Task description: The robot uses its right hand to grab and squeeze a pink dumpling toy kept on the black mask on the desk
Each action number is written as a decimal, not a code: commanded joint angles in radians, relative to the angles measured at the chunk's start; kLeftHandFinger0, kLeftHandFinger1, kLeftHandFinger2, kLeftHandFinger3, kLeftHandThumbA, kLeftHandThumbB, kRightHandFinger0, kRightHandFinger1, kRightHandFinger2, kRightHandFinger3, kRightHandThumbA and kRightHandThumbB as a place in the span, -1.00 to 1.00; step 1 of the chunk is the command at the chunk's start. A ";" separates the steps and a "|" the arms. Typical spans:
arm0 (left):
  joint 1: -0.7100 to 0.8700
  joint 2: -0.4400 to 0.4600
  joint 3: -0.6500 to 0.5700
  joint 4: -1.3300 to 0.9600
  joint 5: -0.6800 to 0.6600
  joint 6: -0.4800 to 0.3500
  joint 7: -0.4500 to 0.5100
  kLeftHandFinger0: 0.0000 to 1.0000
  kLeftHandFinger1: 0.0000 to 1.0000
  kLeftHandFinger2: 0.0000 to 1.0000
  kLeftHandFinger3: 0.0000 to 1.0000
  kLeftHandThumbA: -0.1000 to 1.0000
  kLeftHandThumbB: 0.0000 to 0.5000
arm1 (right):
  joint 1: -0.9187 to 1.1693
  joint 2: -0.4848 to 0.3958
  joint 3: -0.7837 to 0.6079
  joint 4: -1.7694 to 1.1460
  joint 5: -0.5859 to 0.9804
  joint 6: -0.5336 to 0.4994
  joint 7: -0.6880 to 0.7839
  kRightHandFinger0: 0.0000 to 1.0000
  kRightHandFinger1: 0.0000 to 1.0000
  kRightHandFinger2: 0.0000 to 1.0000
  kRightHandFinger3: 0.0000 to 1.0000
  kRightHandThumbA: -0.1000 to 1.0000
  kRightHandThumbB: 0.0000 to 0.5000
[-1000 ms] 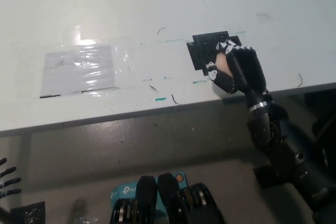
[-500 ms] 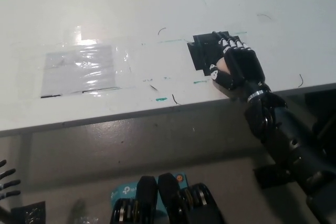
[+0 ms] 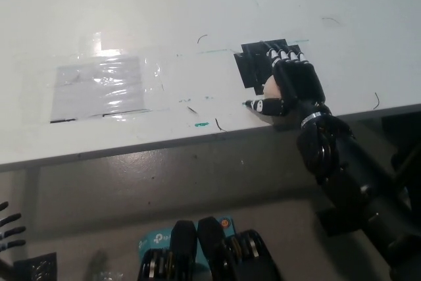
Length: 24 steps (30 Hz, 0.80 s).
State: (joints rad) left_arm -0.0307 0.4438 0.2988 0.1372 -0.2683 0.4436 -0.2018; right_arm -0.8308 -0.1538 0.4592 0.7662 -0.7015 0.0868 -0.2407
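Observation:
My black right hand (image 3: pixel 293 85) lies over the black mask (image 3: pixel 253 65) on the white desk, near its front edge. Its fingers are open around the pale pink dumpling toy (image 3: pixel 270 87), of which only a small patch shows at the hand's left side. The rest of the toy is hidden under the palm. My black left hand (image 3: pixel 8 229) hangs at the picture's lower left, off the desk, with its fingertips spread apart and nothing in them.
A clear taped plastic sheet (image 3: pixel 99 87) covers the desk's left part. Green marks and thin black scribbles dot the desk (image 3: pixel 210 11) surface. A blue-and-white box (image 3: pixel 158 240) lies on the floor below the desk edge.
The right hand has turned and opened wider around the dumpling toy, its knuckles now facing up over the mask; less of the toy shows. The left hand has stayed put.

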 commanded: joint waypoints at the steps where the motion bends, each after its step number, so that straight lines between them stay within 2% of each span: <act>1: -0.001 0.028 0.014 -0.015 -0.006 -0.015 -0.008 0.42 0.48 0.65 0.82 1.00 -0.53 | -0.013 -0.026 0.000 -0.089 -0.021 0.079 0.081 1.00 1.00 1.00 1.00 1.00 1.00; 4: -0.001 0.028 0.009 -0.009 0.002 -0.023 -0.006 0.35 0.46 0.64 0.79 1.00 -0.50 | -0.003 -0.034 -0.006 -0.134 -0.020 0.094 0.105 1.00 1.00 1.00 1.00 1.00 1.00; 8: 0.007 0.028 0.009 -0.011 -0.001 -0.031 -0.013 0.38 0.51 0.67 0.87 1.00 -0.49 | 0.016 -0.049 -0.026 -0.217 -0.002 0.095 0.132 1.00 1.00 1.00 1.00 1.00 0.93; 11: 0.009 0.025 0.012 -0.023 -0.008 -0.009 -0.010 0.43 0.54 0.72 0.92 1.00 -0.50 | 0.037 -0.060 -0.052 -0.284 0.016 0.075 0.138 1.00 1.00 1.00 1.00 0.82 0.83; 12: 0.008 0.028 0.010 -0.018 -0.004 -0.013 -0.010 0.39 0.52 0.71 0.87 1.00 -0.50 | 0.050 -0.073 -0.062 -0.334 0.023 0.075 0.155 1.00 1.00 1.00 1.00 0.76 0.76; 15: 0.005 0.029 0.006 -0.006 0.002 -0.021 -0.009 0.37 0.51 0.69 0.83 1.00 -0.50 | 0.077 -0.099 -0.080 -0.436 0.022 0.086 0.188 1.00 1.00 1.00 1.00 0.76 0.69; 18: 0.008 0.027 0.009 -0.009 -0.001 -0.021 -0.007 0.36 0.48 0.67 0.80 1.00 -0.51 | 0.098 -0.113 -0.094 -0.500 0.021 0.087 0.201 1.00 1.00 1.00 1.00 0.76 0.69; 21: 0.007 0.023 0.011 -0.009 0.000 -0.016 -0.002 0.31 0.45 0.63 0.74 1.00 -0.52 | 0.134 -0.128 -0.138 -0.600 0.058 0.097 0.236 1.00 1.00 1.00 1.00 0.68 0.67; 23: 0.006 0.022 0.012 -0.005 -0.006 -0.016 -0.005 0.32 0.46 0.62 0.75 1.00 -0.48 | 0.172 -0.146 -0.187 -0.694 0.104 0.108 0.264 1.00 1.00 1.00 1.00 0.54 0.57; 24: 0.004 0.023 0.011 -0.003 -0.004 -0.013 -0.004 0.37 0.47 0.65 0.79 1.00 -0.46 | 0.190 -0.142 -0.220 -0.726 0.137 0.109 0.266 1.00 1.00 1.00 1.00 0.32 0.45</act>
State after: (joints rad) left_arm -0.0225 0.4437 0.2981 0.1406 -0.2687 0.4427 -0.2018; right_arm -0.6532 -0.2675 0.3101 0.1579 -0.6552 0.1748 -0.0301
